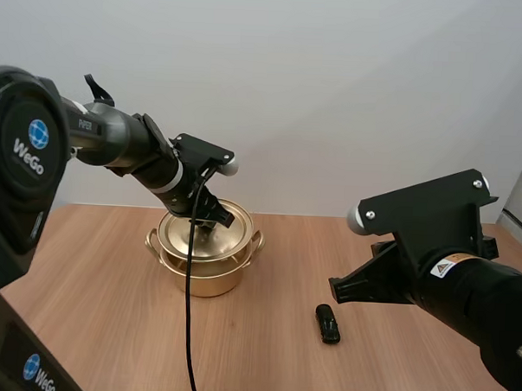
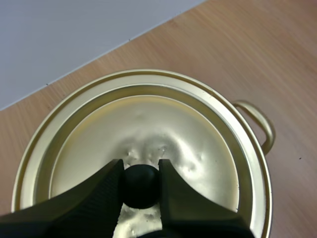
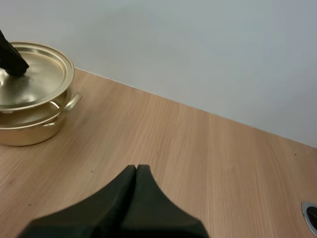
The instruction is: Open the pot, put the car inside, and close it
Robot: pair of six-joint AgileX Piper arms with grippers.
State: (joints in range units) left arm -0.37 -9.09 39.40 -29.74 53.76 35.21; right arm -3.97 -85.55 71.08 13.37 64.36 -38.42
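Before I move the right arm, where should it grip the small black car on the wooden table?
Across the small black car's narrow sides, from straight above: it lies low and flat on the wooden table, longer than wide. The shut right gripper must open first.

Left hand (image 2: pixel 141 168) pinches knob (image 2: pixel 141 191); right hand (image 3: pixel 136 171) closed.

On my tabletop (image 1: pixel 100 310) the pot (image 1: pixel 207 275) stands left of centre, toward the back. The lid (image 1: pixel 209 236) sits tilted above its mouth. My left hand (image 2: pixel 141 166) is over the lid's middle, pinching the knob (image 2: pixel 141 186). The car (image 1: pixel 327 323) lies right of the pot and nearer me, well apart from it. My right hand (image 3: pixel 136 171) hangs above the car, fingers together.
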